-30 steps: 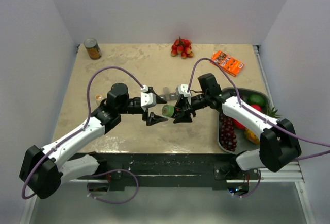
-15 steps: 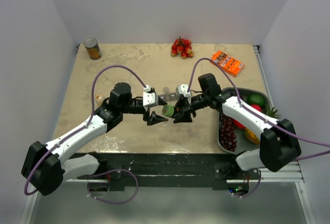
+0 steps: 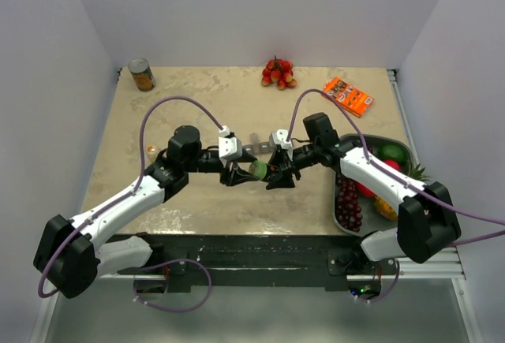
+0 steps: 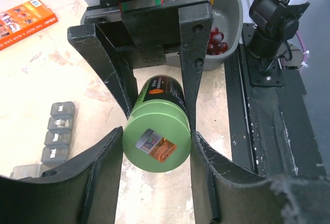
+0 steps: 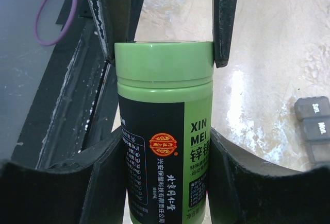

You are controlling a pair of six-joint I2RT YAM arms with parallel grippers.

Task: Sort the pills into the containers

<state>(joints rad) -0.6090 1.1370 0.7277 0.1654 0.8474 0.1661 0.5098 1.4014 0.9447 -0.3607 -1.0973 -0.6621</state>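
**Tabletop** [image 3: 197, 106]: beige. The work sits just to 6 o'clock of its centre. The grey fruit bin [image 4: 233, 18] at 4 o'clock and the tin can [image 3: 142, 75] in the 10 o'clock corner are not in play.

**Right pincer** [image 3: 270, 174]: reaches in from 3 o'clock and is clenched on the body of the green bottle [image 3: 256, 170]. It holds the bottle level, cap end toward 9 o'clock.

**Left pincer** [image 3: 240, 172]: this is your change. A second ago it hung at about 9 o'clock of the bottle, fingers spread and clear of it. It has since slid in, and its fingers [image 4: 103, 167] now sit one on each side of the cap [image 5: 164, 59]. Neither wrist view shows a gap, so read it as grasping the cap. How hard it bites, you cannot tell.

**Containers** [image 4: 56, 131]: a dark-grey strip of lidded cells lying flat on the tabletop just at 12 o'clock of the bottle, apart from both pincers. One lid stands open; the others you can see look shut.

**Meaning:** both ends of the bottle are held, which sets you up to twist the cap off. No pills are out, so sorting proper has not begun.

**Next move:** likely a counter-twist with the right grip kept firm.

**Risks:**
- The smooth body may slip in the right pincer.
- Pills may spill from a level mouth once the cap is off, so consider tipping it up first.
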